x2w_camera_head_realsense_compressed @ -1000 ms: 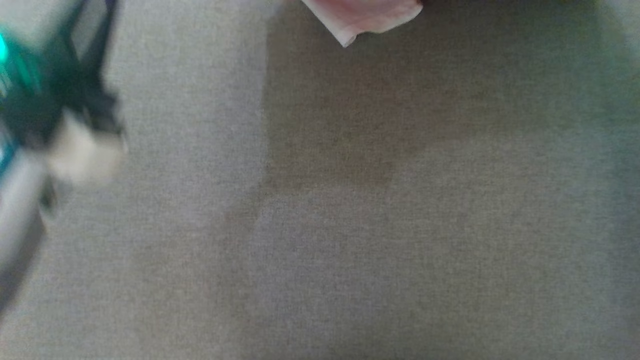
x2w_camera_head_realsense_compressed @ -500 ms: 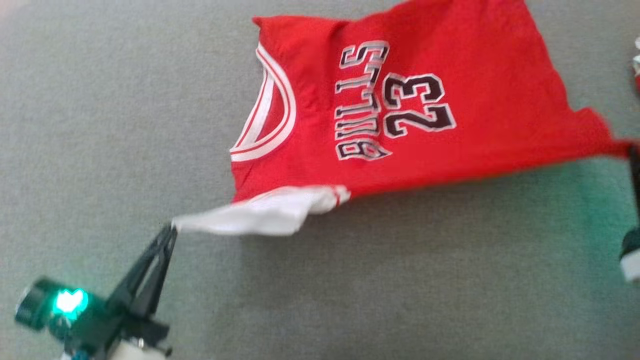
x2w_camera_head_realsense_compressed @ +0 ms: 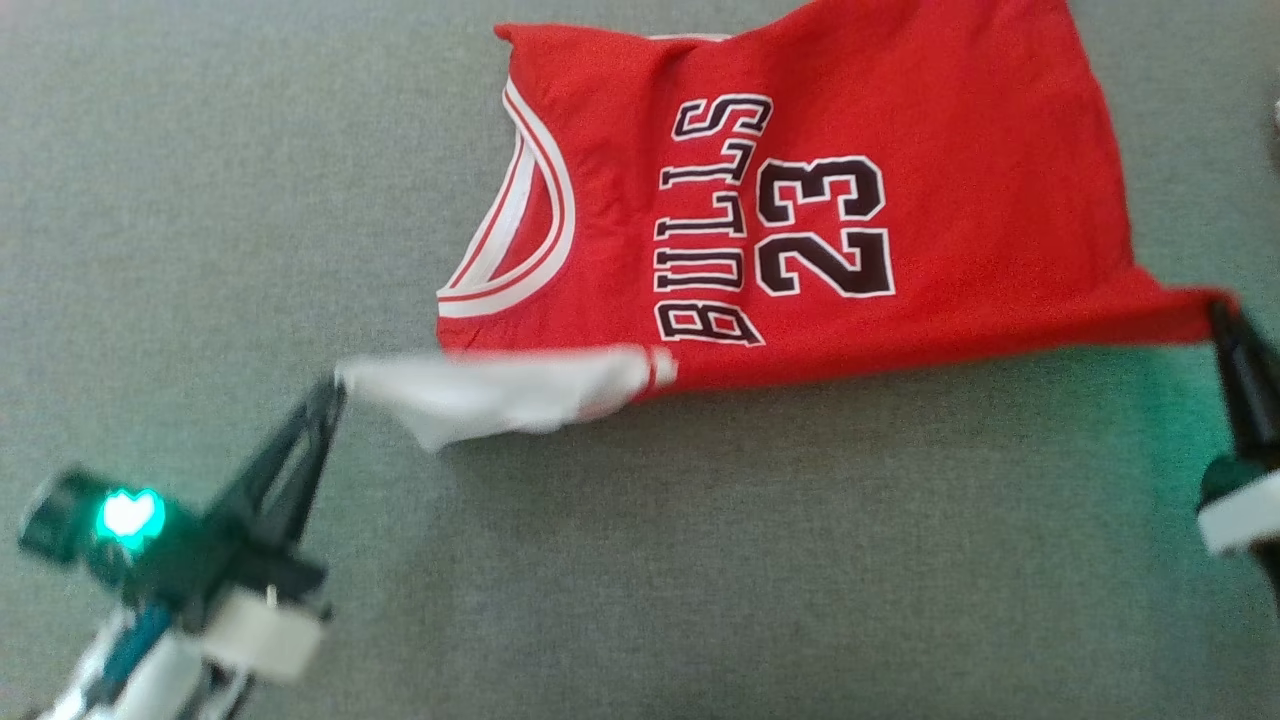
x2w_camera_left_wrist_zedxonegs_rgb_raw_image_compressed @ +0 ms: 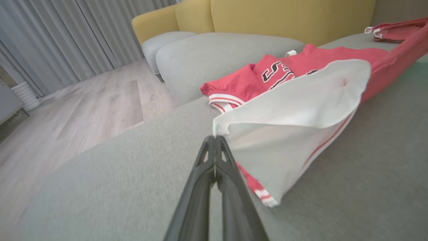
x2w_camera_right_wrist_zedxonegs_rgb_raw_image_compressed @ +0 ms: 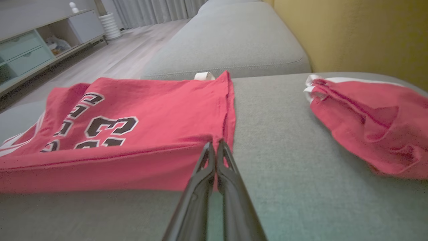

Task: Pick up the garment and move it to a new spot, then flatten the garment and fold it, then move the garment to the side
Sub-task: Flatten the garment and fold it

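The garment is a red BULLS 23 jersey with white trim, lying across the grey sofa seat, its near edge lifted and stretched between my two grippers. My left gripper is shut on the jersey's white shoulder flap, which hangs from the fingertips in the left wrist view. My right gripper is shut on the red hem corner at the far right. The jersey's far part rests flat on the cushion.
A second red garment lies bunched on the seat to the right of the jersey. The yellow sofa back rises behind it. The seat's left edge drops to a wooden floor. Grey cushion lies bare in front of the jersey.
The grippers brought the jersey down into the head camera's view. In the last half second the left gripper drew its end of the held edge up that view, the right one moved mainly left, and the jersey lies straighter.
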`<state>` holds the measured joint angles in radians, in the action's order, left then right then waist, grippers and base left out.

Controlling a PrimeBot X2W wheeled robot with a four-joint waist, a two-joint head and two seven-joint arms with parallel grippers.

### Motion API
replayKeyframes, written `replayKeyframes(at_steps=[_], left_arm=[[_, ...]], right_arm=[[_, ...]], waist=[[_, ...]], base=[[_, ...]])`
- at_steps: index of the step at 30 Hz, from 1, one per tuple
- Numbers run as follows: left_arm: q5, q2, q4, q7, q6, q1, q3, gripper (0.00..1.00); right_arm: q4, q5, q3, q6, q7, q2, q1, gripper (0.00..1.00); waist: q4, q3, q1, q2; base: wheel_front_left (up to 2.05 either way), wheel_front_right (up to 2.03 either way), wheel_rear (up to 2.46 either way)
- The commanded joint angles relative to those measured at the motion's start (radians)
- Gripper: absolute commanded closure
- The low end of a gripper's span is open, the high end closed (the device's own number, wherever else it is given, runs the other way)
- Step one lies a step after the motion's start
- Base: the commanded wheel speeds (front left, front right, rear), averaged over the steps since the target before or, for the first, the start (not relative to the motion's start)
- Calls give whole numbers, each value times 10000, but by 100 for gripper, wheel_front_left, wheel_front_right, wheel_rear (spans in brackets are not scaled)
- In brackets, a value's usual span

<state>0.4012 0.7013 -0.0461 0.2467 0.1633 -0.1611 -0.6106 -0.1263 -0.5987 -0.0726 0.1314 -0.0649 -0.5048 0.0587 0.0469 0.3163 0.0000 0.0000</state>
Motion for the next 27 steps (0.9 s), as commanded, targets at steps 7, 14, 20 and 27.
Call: replayKeyframes(at_steps=[7,14,20,27], left_arm=[[-982,62,985,-167,-893,-3031,112,100],[-1515,-432,2476,-209,-1664,-5127,-216,100],[-1164,-1190,3752,36,-1618,-5602,1,0],[-255,-2289,2969,145,-972,-4044,1157,0]], right_arm=[[-646,627,18,-7,17,-103,1643,100],[-1382,893,-413,-7,-160,-47,3004,100],[-2294,1157,-586,-7,-689,273,3793,0],[-2855,1145,-496,-7,-1450,567,3722,0]], waist=[[84,714,0,0],[27,1328,0,0],[-4,1480,0,0],[18,1203,0,0]], base=[[0,0,0],[0,0,0],[0,0,0],[0,0,0]])
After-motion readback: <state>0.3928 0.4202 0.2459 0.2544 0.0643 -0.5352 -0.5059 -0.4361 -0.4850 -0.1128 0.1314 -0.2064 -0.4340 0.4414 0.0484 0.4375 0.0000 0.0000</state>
